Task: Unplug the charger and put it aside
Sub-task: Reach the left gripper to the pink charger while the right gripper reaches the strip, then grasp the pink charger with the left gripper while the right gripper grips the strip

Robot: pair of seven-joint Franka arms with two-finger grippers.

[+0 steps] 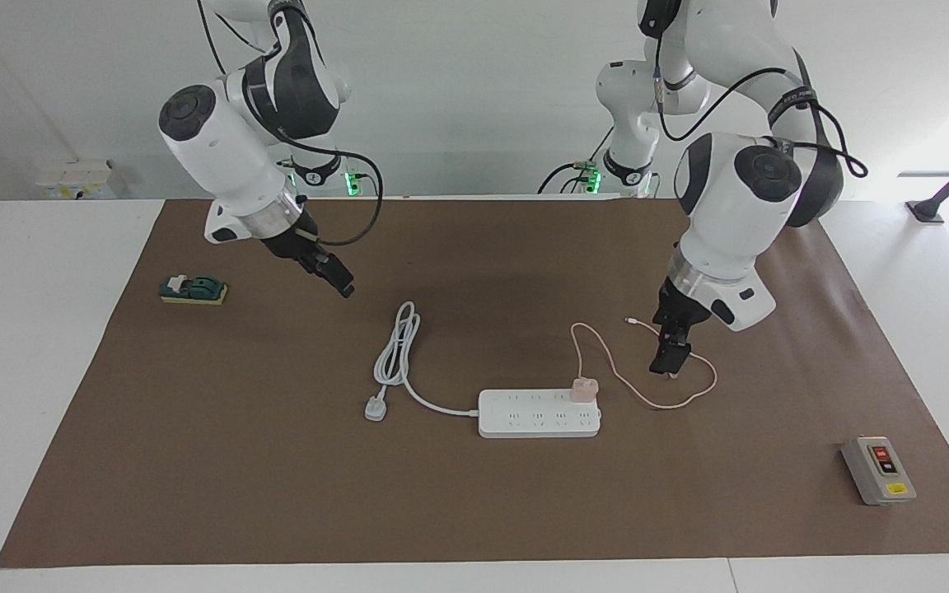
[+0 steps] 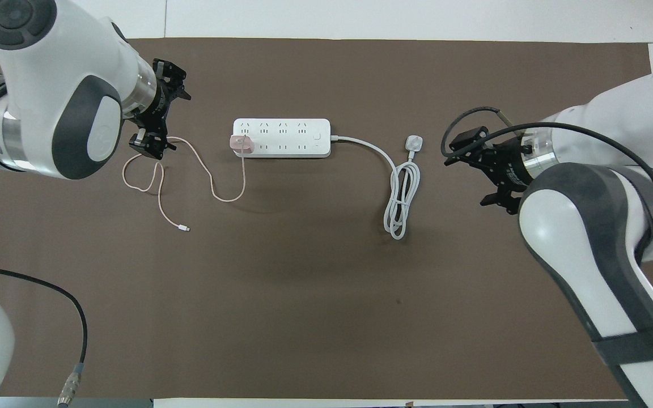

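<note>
Two arms work over the brown tabletop, and we count one charger, one power strip, one grey switch box and one green-and-yellow item. The facing view alone shows that box, near the left arm's end, and the green item, near the right arm's end; the overhead view shows neither.

The charger sits plugged into the strip, at the strip's end toward the left arm, and its pink cable loops over the tabletop on the robots' side of the strip. The left claw hangs well above that cable loop; we cannot tell whether its fingers are open or closed, or whether they grip the cable. The right claw hangs above bare tabletop, well apart from the strip's coiled white cord; we cannot tell its finger state either.
</note>
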